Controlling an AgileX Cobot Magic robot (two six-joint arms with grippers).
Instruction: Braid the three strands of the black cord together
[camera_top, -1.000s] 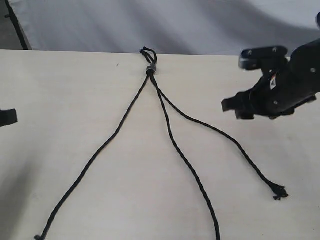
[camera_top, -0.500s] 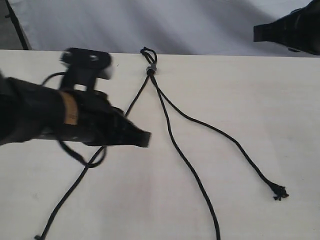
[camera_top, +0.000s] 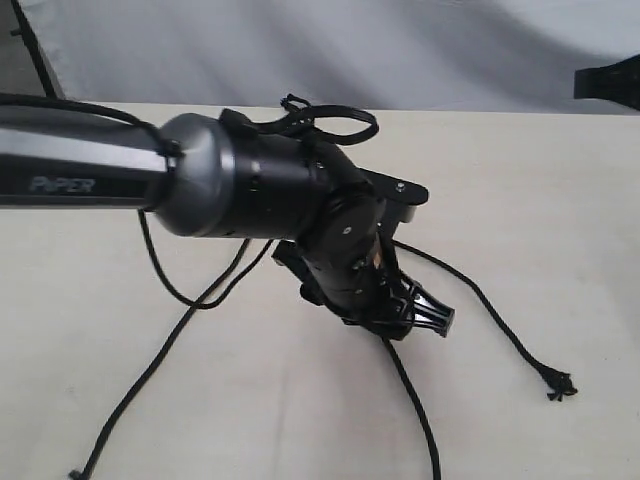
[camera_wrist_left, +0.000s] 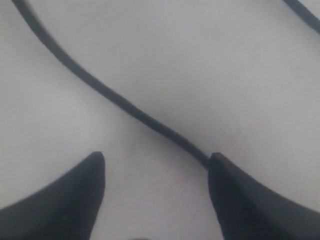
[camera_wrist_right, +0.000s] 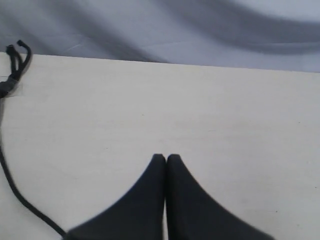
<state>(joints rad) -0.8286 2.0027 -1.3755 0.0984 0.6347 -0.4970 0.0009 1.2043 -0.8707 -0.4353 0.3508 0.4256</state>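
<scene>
The black cord lies on the pale table (camera_top: 560, 200), and its short loop (camera_top: 292, 103) shows at the far edge above my left arm. The arm hides the knot. The left strand (camera_top: 140, 385) runs toward the near left corner. The middle strand (camera_top: 415, 410) comes out from under my left gripper (camera_top: 428, 320). The right strand (camera_top: 500, 325) ends in a frayed tip (camera_top: 558, 385). In the left wrist view my left gripper (camera_wrist_left: 156, 160) is open low over the table, and one strand (camera_wrist_left: 120, 102) meets a fingertip (camera_wrist_left: 217, 162). My right gripper (camera_wrist_right: 166, 157) is shut on nothing, far from the loop (camera_wrist_right: 17, 55).
A smooth robot cable (camera_top: 175, 285) sags in a loop under my left arm, next to the left strand. A grey cloth backdrop (camera_top: 450, 50) hangs behind the table's far edge. My right arm (camera_top: 610, 80) shows only at the upper right border.
My left arm has swung in from the left over the middle of the cords, its gripper now above the middle strand. The right arm has pulled further back to the upper right.
</scene>
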